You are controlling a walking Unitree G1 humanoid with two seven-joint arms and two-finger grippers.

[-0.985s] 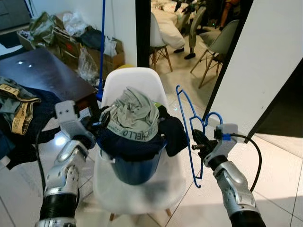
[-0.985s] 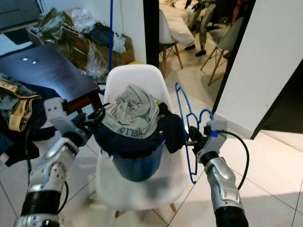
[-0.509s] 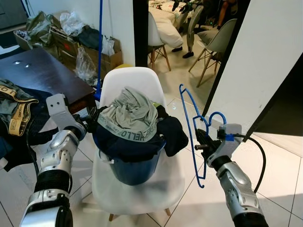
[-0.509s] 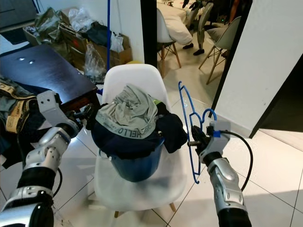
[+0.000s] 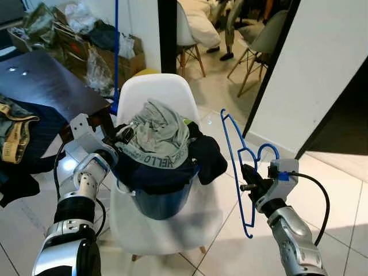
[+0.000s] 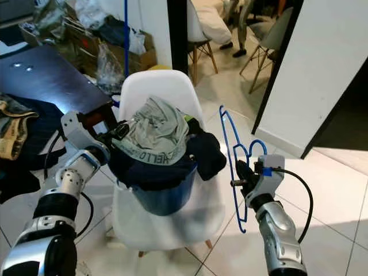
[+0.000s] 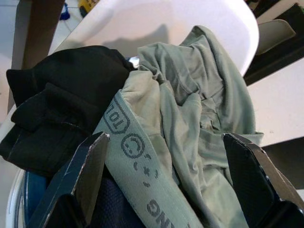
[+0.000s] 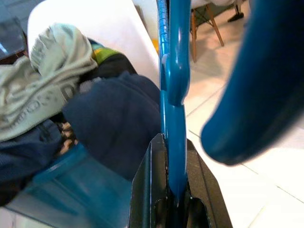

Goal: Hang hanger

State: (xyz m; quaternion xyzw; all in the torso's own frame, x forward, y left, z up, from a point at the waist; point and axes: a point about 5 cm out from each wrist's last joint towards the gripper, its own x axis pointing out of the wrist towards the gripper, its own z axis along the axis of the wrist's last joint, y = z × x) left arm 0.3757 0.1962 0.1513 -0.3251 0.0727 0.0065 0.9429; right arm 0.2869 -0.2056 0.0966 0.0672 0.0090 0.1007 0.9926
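The right end effector (image 5: 248, 179) grips the blue hanger (image 5: 237, 167) tightly, the left end effector (image 7: 166, 185) gapes over the clothes (image 5: 156, 135), and the hanger could perhaps snag them.

**Room contents, non-task items**

White moulded plastic chair (image 5: 150, 95) with wooden legs, on pale tiled floor (image 5: 224, 115). On its seat: blue plastic bucket (image 5: 155, 201), heaped with clothes. Topmost, grey-green garment (image 5: 155, 135) with printed waistband; black cloth (image 5: 207, 158) spilling over the bucket's rim. Dark wooden table (image 5: 46, 86) near the chair, carrying dark clothing (image 5: 17, 138). Behind it, cardboard boxes and plastic bags (image 5: 86, 40) against the wall. Blue upright pole (image 5: 117, 34) behind the chair. Further chairs (image 5: 253, 40) beyond the doorway. White wall panel (image 5: 322, 69) alongside.
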